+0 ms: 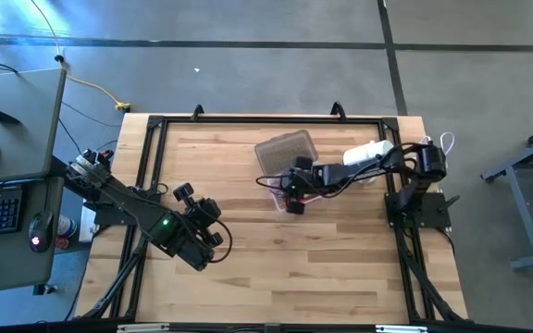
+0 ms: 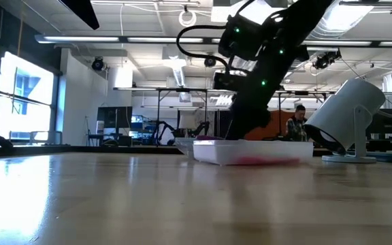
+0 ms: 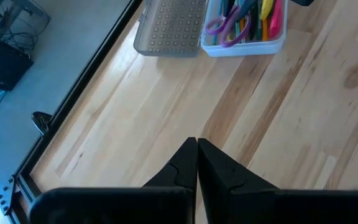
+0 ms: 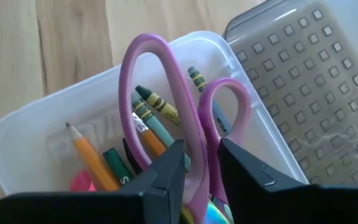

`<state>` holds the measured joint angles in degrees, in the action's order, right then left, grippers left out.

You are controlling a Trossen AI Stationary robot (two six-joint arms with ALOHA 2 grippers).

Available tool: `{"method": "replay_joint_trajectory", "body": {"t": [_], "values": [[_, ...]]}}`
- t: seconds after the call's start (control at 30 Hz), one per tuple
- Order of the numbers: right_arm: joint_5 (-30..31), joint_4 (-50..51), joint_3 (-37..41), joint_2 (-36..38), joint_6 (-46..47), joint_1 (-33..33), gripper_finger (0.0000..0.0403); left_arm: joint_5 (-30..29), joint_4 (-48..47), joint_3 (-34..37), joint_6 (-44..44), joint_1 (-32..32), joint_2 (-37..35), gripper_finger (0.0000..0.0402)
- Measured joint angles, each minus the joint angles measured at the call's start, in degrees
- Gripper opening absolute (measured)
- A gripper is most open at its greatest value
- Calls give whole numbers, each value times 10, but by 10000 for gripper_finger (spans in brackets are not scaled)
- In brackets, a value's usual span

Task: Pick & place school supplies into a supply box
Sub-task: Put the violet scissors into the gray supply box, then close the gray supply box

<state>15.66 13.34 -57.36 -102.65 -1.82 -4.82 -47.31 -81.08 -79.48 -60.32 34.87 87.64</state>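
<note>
Table: pale wooden plank table top inside a black metal frame; all items sit on its far half.
Supply box: small clear plastic rectangular case, far centre of the table, open; its grey translucent lid with a grid of raised squares lies folded back flat on the wood beside it.
Box contents: thin pencils and crayons, among them an orange pencil, green crayons, a yellow one, something pink at the bottom; purple-handled scissors lie over them, loops toward one end of the case.
White cylinder: white rounded object on a stand, far right, just beside the box.
Right arm: reaches in from the far right, bent down over the box; right gripper is lowered into the case, its two dark fingers closing around the scissors' handle just below the loops.
Left arm: stretched in from the left edge over the bare near-left boards, well apart from the box; left gripper clenched, fingertips pressed together, nothing between them.
</note>
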Motion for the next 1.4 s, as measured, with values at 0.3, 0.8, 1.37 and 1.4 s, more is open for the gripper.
{"method": "replay_joint_trajectory", "body": {"t": [0.3, 0.8, 1.37, 1.4], "values": [[-26, -22, 1, -1, 8, -1, 7, 0, 0, 0, 0, 0, 0, 46], [19, 106, -98, -3, 145, 4, 1, 5, 1, 0, 0, 0, 0, 46], [30, 179, -107, -2, 174, 3, 9, 7, 2, 0, 0, 0, 0, 46], [33, 175, -107, -2, 169, 3, 12, 7, 2, 0, 0, 0, 0, 46]]}}
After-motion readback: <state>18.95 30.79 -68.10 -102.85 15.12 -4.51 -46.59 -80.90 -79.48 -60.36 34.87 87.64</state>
